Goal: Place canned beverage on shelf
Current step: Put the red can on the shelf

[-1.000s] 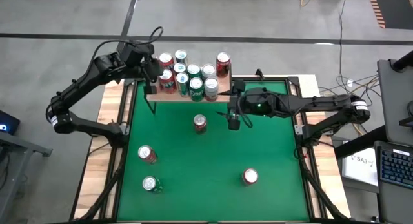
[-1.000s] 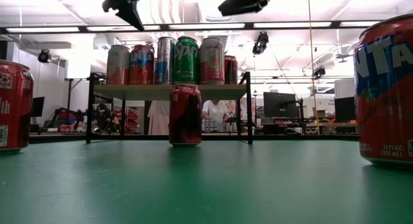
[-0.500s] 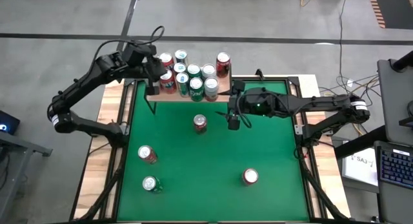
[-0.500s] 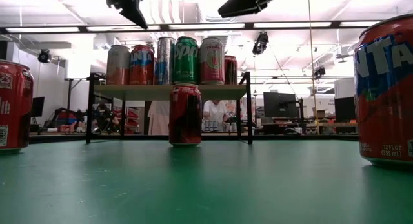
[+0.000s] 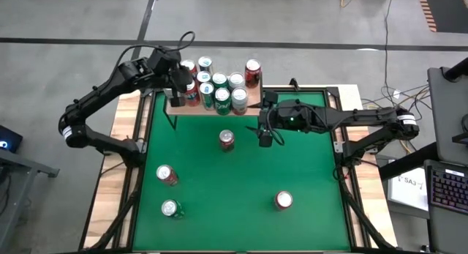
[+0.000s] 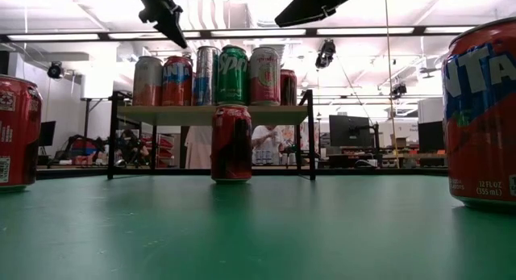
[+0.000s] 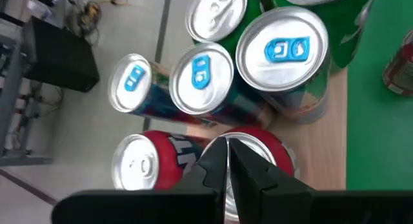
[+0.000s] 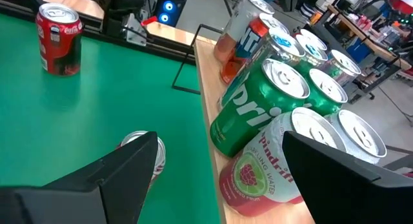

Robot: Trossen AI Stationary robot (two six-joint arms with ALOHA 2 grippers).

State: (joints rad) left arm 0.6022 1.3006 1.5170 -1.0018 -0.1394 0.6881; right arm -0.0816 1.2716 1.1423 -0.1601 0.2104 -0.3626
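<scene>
The shelf, a light-wood board on thin black legs, stands at the table's far edge with several upright cans on it. My left gripper hangs shut over the cans at the shelf's left end. In the left wrist view its fingertips point down just above a red can's silver top; the low view shows a gap between them. My right gripper is open and empty, to the right of a red can that stands upright on the green table in front of the shelf.
Three more cans stand on the green table: one red at left, one green at near left, one red at near right. The shelf's right end has bare board. People show in the room behind.
My left gripper has moved a little toward the table's right edge, farther in over the cans at the shelf's left end. The cans and my right gripper have kept still.
</scene>
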